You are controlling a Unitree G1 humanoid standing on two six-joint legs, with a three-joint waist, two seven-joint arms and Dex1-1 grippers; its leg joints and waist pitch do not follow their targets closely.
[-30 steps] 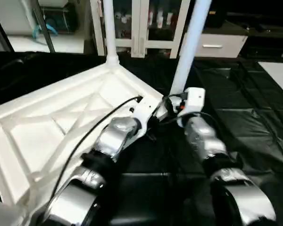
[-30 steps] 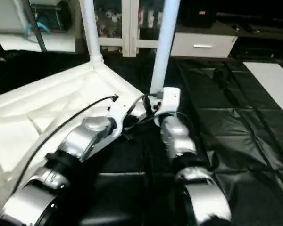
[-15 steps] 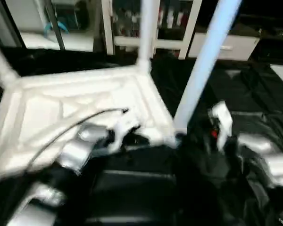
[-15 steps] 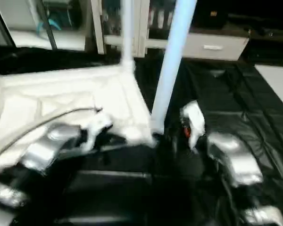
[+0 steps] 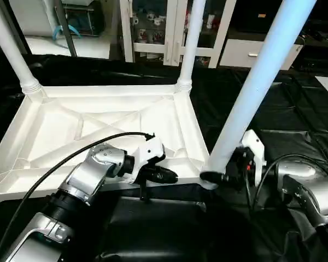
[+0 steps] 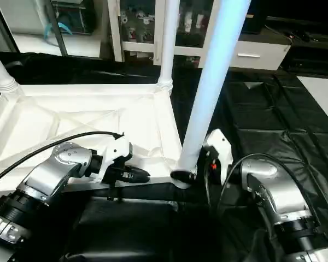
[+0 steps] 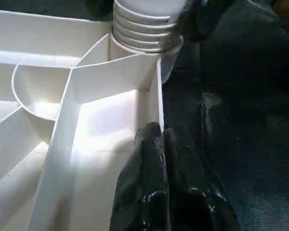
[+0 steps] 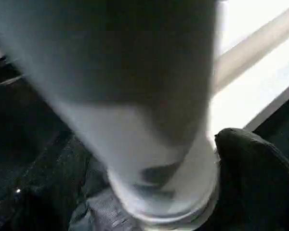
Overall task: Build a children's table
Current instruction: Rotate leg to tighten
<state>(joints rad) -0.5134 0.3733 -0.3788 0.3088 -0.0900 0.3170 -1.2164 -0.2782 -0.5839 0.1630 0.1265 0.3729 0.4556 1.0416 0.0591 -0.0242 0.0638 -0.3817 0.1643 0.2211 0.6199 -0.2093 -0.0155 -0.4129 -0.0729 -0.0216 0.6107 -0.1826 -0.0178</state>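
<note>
In the left eye view, the children's table top [image 5: 98,131] is seen lying underside up on the black-covered work table [image 5: 295,136], three legs standing in its sockets, and the near-right leg [image 5: 251,93] is straddled at its base by the wide-spread fingers of the right gripper [image 5: 218,176]. In the left wrist view, the left gripper [image 7: 156,137] is seen pinched shut on the top's thin near rim, just beside that leg's ribbed socket [image 7: 144,33]. In the right wrist view, the leg's foot [image 8: 159,159] is framed closely by one black finger [image 8: 250,159], so the seating of this leg is judged the step in hand, and a firm squeeze and downward press are called for next.
</note>
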